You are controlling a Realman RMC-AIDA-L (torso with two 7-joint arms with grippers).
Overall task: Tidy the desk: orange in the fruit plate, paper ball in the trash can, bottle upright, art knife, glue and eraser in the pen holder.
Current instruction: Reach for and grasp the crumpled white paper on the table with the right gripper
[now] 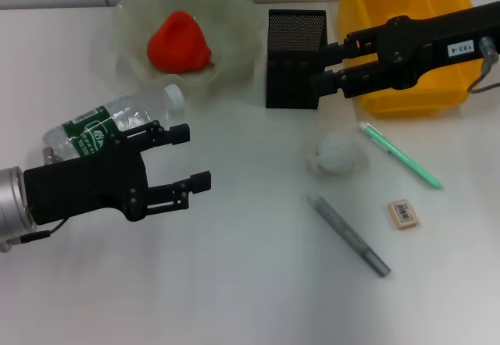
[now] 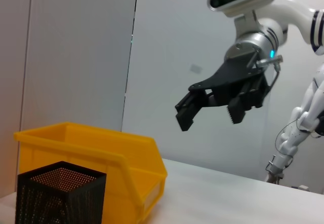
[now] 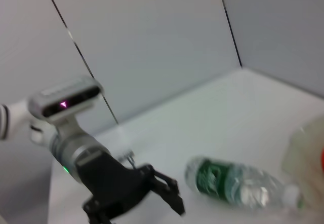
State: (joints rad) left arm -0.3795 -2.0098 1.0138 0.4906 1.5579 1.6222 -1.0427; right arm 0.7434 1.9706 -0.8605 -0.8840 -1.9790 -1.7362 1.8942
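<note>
Left gripper (image 1: 187, 160), jaws apart, hovers near desk's (image 1: 234, 282) left edge, bottle (image 1: 109, 126) lying behind it. Right gripper (image 1: 324, 68), jaws apart, hangs beside pen holder (image 1: 293, 56) and trash can (image 1: 406, 1) at far edge. Paper ball (image 1: 336, 154) just below it.

A white tabletop (image 1: 234, 282) runs back to pale grey wall panels (image 2: 76, 57) divided by thin dark vertical seams.

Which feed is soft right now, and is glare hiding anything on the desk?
Right wrist view is blurred: the lying bottle and left gripper look smeared. Head view is sharper; the paper ball nearly washes into the white desk. Left wrist view is clear on the right gripper.
</note>
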